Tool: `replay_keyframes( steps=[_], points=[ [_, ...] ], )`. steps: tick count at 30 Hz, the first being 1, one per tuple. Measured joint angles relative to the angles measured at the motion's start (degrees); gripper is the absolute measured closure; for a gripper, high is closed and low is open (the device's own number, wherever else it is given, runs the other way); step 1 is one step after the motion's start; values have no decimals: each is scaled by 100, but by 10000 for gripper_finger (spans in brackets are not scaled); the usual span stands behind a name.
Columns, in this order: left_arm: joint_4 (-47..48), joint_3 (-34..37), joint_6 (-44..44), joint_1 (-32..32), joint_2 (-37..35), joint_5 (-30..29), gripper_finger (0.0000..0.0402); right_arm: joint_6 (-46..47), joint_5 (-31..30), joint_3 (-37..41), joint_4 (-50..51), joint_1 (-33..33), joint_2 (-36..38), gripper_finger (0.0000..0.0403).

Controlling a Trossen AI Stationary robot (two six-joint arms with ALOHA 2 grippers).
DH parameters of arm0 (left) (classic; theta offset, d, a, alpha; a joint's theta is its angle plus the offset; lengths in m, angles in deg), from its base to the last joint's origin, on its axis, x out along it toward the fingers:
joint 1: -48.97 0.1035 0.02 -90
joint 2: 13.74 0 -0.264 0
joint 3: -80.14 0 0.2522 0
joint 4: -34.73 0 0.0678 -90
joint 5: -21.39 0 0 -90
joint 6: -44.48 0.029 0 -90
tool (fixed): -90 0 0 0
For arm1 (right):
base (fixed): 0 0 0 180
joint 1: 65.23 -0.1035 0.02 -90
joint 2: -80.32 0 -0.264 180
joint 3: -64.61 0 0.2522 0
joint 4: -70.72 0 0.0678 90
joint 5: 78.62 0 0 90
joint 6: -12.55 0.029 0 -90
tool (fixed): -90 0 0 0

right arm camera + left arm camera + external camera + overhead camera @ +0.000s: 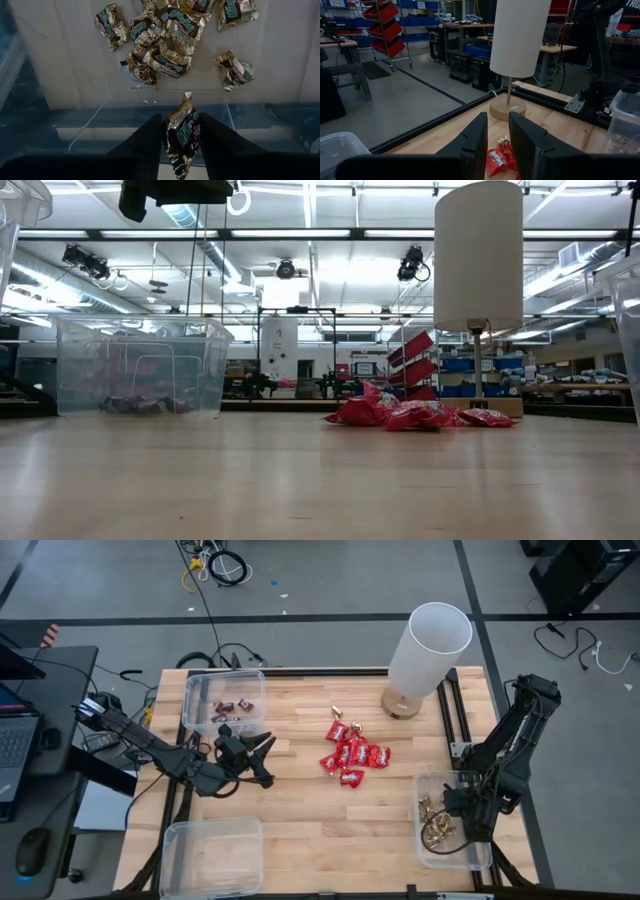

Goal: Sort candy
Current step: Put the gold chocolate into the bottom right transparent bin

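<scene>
A: High view first: where is the candy?

B: In three lots. The shiny red packets [353, 757] lie heaped in a loose cluster near the middle of the tabletop [320, 815], crinkled and glossy, with a stray gold piece [337, 712] just beyond them toward the lamp [425, 658]. The dark mini bars [232, 708] sit in the clear bin [195, 705] at the far left. The gold-foil pieces [437, 823] are piled in the clear bin [424, 785] at the right edge.

A: And the third bin?

B: The bin at the near left corner [211, 856] shows nothing inside.

A: How do the gold ones look up close?

B: In the right wrist view they are crumpled foil wrappers [165, 37] with printed lettering, scattered on the bin floor.

A: What about the right tool?

B: The right tool [181, 131] hangs over that bin, its fingers opening around one gold-foil piece [182, 132], which stands on end between them.

A: And the left tool?

B: The left tool [262, 762] hovers over bare wood between the dark-bar bin and the red heap, fingers [472, 145] parted a little, gripping nothing.
</scene>
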Motion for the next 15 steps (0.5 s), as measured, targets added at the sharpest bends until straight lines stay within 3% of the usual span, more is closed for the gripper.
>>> replay_keyframes(
  steps=[15],
  points=[
    [-2,0,0,1,0,0,319,111,114,-2,2,2,4,277]
  ],
)
